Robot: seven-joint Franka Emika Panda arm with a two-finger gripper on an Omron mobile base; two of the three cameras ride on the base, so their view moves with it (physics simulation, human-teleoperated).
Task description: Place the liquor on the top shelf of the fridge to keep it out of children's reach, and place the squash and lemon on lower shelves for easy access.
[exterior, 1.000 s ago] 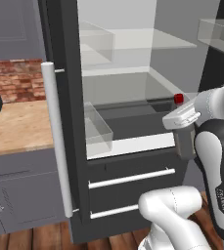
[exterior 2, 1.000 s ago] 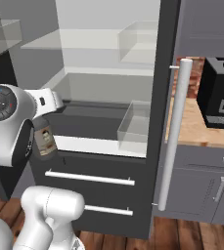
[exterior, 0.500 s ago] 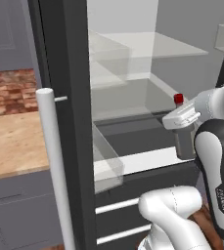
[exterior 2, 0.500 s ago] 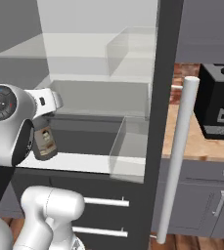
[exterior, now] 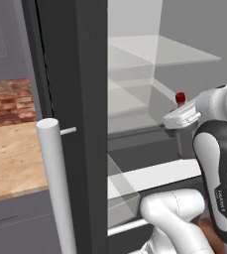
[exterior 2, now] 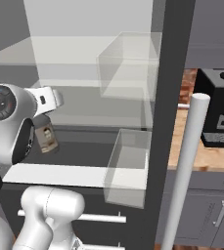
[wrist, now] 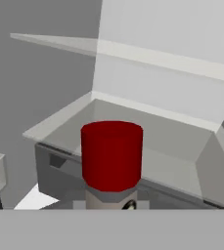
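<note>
— Where is the gripper (exterior: pixel 180 130) and how does it stand?

— Clenched on the liquor (exterior 2: pixel 47 137). In the left base view the bottle's red cap (exterior: pixel 180 97) sticks up just above the white hand; in the right base view the dark body with its pale label hangs below the hand, beside the arm's round joint. The fingers themselves are hidden behind the hand, so the hold shows by the bottle riding with it, upright.

— And from the hand's own camera?

— The red cap (wrist: pixel 112 155) stands large in the middle, with a bit of the grey neck under it. Beyond it lie the glass panes of the fridge (wrist: pixel 147 105), one low and near, another higher up.

— So where is the bottle in relation to the fridge?

— In front of the open interior, at about the height of a middle pane, resting on no shelf. The top shelf (exterior: pixel 169 52) is well above it in the left base view.

— What else is around?

— A clear door bin (exterior 2: pixel 128 166) hangs on the inner side of the dark door (exterior 2: pixel 167 122), whose thick silvery handle (exterior 2: pixel 184 171) stands in the foreground. Past the door, a black coffee machine (exterior 2: pixel 221 114) sits on a wooden counter (exterior 2: pixel 201 156). On the other side, another stretch of wooden counter (exterior: pixel 13 156) meets a brick wall (exterior: pixel 11 101).
</note>
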